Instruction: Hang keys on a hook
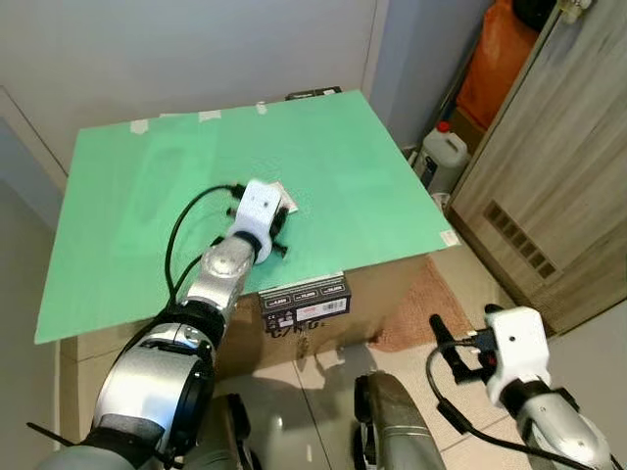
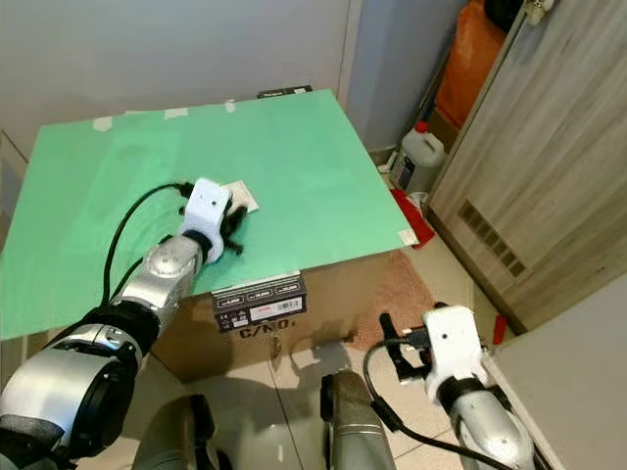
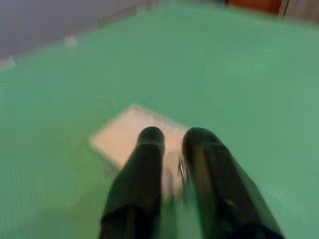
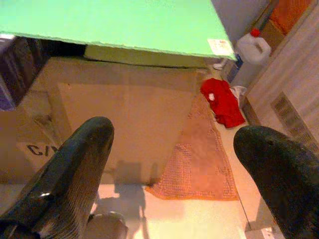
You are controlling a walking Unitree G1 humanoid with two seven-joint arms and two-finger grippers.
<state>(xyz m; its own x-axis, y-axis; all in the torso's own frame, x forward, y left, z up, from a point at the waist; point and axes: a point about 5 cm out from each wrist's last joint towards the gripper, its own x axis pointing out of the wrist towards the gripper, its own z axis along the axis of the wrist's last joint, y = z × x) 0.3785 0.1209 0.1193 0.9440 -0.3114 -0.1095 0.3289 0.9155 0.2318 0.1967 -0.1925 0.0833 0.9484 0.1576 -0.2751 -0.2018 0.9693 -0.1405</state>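
The keys, a small metallic glint, are held above the green board. The left gripper pinches nearly closed around them: they are already picked up. Next comes finding a hook. The right gripper hangs wide open, idle.

The board has a matt green, smooth surface. The white card on it looks like paper. The box beneath is plain brown cardboard carrying a glossy printed label. The left gripper has smooth black fingers with a slight sheen. The arm casing is brushed silver metal. The cabinet shows wood grain. The floor tiles are glossy. The jug is white plastic. The mat is coarse woven cloth.
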